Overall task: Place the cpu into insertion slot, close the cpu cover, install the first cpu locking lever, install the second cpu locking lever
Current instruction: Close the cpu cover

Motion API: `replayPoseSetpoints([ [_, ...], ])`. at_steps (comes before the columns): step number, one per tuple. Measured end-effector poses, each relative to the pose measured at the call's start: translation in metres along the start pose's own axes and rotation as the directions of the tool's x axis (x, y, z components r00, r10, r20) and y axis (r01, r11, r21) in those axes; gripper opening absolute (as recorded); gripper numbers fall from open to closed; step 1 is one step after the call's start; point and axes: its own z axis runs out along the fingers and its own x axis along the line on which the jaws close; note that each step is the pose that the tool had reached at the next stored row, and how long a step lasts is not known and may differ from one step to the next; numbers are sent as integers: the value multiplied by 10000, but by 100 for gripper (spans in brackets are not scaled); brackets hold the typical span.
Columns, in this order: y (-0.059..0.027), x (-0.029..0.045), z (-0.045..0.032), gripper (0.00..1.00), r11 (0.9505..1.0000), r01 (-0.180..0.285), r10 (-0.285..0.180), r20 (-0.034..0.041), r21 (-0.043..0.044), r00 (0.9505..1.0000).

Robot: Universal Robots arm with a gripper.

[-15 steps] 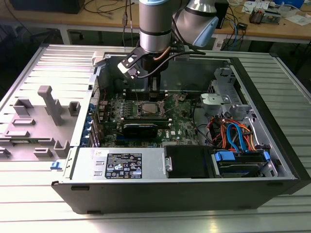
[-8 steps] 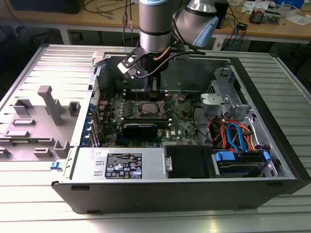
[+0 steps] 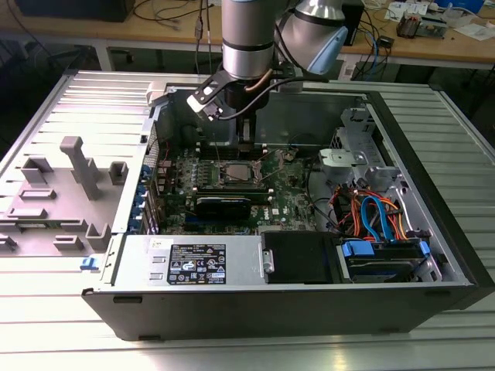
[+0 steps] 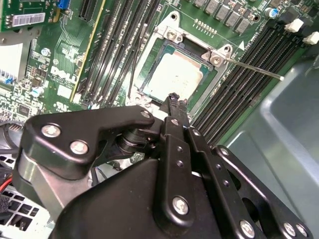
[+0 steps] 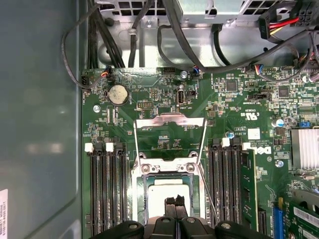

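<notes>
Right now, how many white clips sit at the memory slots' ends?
4 in the first wrist view: two clips on one side of the socket, two on the other. More may hide behind the claw.

My arm: one, silver-grey, wrist pointing straight down. My gripper: black, hanging vertically below the wrist. Two fingers pressed together tip to tip, nothing held between them, linkage bars spread either side.
</notes>
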Motion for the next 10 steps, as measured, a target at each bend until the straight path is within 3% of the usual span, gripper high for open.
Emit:
replayPoseSetpoints([
  [10, 2, -2, -52, 11, 10000, 0, 0, -2, 0, 10000],
])
